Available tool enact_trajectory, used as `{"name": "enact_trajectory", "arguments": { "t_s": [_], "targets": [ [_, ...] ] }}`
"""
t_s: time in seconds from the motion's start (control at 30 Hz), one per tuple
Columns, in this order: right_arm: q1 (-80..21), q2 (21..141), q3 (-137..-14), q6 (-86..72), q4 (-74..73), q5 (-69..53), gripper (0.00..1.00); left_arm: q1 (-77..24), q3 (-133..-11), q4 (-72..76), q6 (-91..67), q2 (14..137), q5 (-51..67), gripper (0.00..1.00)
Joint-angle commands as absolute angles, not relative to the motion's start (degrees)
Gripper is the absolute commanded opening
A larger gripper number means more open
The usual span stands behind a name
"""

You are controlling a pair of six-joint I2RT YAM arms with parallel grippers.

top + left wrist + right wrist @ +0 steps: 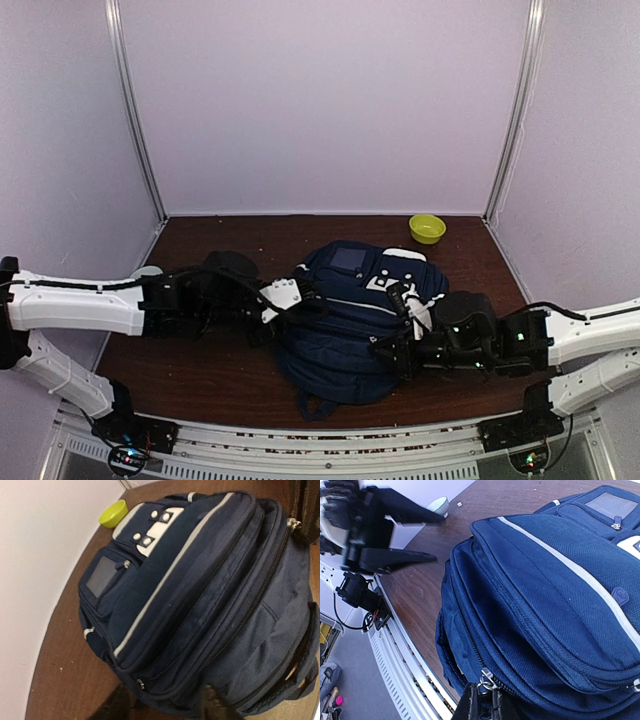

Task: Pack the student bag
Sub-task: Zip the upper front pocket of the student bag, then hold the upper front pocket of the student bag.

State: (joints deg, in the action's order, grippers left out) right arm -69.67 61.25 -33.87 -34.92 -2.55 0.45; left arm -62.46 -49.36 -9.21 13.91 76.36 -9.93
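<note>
Student bag (355,320) lay flat on the table (200,370), between both arms, its zips appearing closed. Right gripper (482,705) was pinched on a zipper pull (485,679) at the bag's right side. Left gripper (437,537) stood spread just beside the bag, gripping nothing. Assessed risk: unrestrained, the bag could drag toward the near table edge under a zip tug, or the small pull could slip the pinch.

White arms (80,300), black joints; left gripper (439,539) seemingly matte black.
</note>
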Motion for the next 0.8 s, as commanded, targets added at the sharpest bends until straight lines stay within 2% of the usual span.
{"name": "enact_trajectory", "arguments": {
  "t_s": [0.0, 0.2, 0.77],
  "targets": [
    [-70.06, 61.78, -36.84, -32.78, 2.47, 0.23, 0.00, -63.29, -48.19, -8.43, 15.42, 69.43, -5.10, 0.60],
    [-69.90, 62.04, -37.34, -31.80, 3.62, 0.10, 0.00, -66.79, -53.13, -12.38, 18.34, 71.46, 0.45, 0.64],
    [-69.91, 57.74, -31.50, -34.60, 8.99, 0.07, 0.00, -68.29, -63.61, -4.29, 20.74, 88.92, 9.93, 0.53]
  ]
}}
